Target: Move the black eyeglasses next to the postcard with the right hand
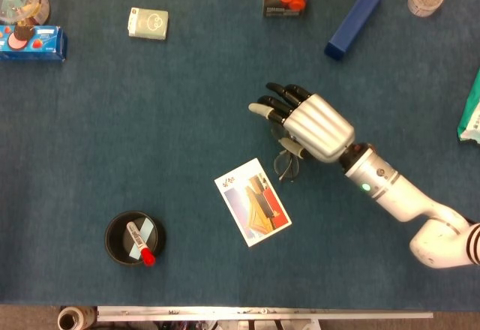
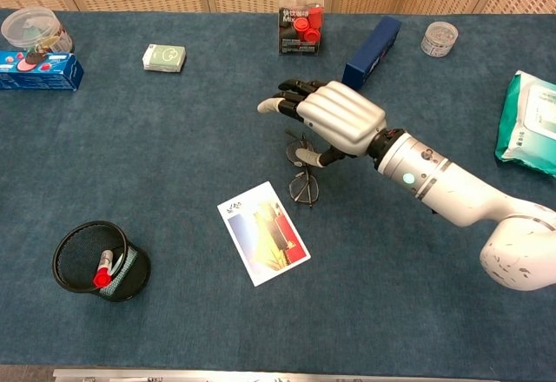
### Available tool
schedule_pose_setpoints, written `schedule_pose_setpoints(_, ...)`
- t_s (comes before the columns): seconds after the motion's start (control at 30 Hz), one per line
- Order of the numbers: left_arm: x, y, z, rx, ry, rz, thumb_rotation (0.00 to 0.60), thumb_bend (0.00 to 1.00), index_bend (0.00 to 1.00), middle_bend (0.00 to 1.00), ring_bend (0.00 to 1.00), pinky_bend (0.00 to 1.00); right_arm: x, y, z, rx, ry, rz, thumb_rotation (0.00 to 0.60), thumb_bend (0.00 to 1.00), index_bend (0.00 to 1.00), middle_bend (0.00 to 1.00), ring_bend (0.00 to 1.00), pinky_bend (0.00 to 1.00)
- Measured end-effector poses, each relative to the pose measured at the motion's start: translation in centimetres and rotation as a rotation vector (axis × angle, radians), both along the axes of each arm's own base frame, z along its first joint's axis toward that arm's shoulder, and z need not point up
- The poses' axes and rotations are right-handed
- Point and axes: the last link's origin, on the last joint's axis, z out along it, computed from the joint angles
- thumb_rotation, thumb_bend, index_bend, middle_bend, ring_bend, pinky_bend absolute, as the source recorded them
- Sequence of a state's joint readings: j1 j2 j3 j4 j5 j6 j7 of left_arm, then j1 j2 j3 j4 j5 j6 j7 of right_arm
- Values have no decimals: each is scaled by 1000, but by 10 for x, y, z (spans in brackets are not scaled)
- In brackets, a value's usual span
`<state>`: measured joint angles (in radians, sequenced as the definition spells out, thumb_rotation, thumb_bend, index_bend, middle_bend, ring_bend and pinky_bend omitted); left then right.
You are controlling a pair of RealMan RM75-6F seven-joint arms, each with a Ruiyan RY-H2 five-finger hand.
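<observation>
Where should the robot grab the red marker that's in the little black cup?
Probably by the grey barrel just below the red cap, coming from straight above. The red marker lies slanted inside the black mesh cup, cap up at the rim, so the sides are blocked and only the open top gives fingers room.

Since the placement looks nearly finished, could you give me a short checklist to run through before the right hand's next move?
1. Black eyeglasses lying on the table beside the postcard: ok, just right of its upper corner.
2. Eyeglasses clear of the postcard: ok, a small gap shows in the head view.
3. Right hand released: ok, fingers spread and holding nothing.
4. Right hand clear of the eyeglasses: cannot tell, the thumb sits close over the far lens.
5. Retreat path free: ok, blue box stands apart behind.
6. Left hand: cannot tell, out of view.
</observation>
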<state>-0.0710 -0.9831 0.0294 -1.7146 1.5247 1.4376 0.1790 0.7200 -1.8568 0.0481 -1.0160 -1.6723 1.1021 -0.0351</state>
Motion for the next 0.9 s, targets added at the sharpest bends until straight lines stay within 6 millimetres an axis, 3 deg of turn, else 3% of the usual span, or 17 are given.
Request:
schedule_pose_setpoints(0.5,0,0,3,2,-12,0,600,1,554,459,375,463,-10,-5,-14,20,33,-31,600,268,191,241,101,229)
schedule_pose_setpoints(0.9,0,0,2,1,-7,-1,600,1,554,460,376,463,-12,-4,-12,23,22,-32,600,266,190,241,101,229)
